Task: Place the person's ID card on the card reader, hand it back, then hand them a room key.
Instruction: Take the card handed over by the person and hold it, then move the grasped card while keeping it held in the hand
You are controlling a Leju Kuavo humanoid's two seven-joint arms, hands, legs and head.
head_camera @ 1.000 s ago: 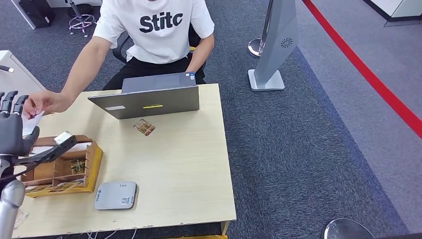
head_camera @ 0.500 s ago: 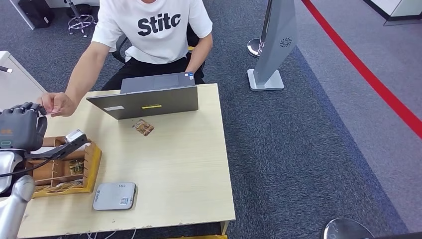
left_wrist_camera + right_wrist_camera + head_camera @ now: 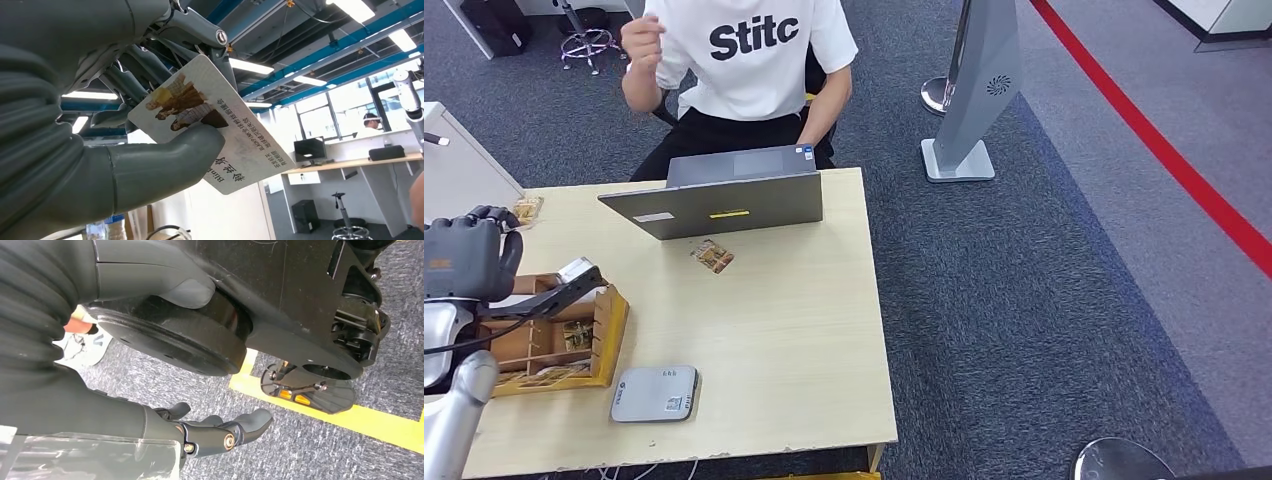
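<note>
Grey carpet surrounds a pale wooden worktop (image 3: 784, 340). At middle left of the head view, the left robot hand (image 3: 464, 258) pinches the ID card (image 3: 210, 122) between thumb and fingers. Below it sits a wooden organiser (image 3: 604, 340); the grey card reader (image 3: 656, 392) lies lower left. Right robot hand (image 3: 220, 432) hangs relaxed, fingers apart, holding nothing.
</note>
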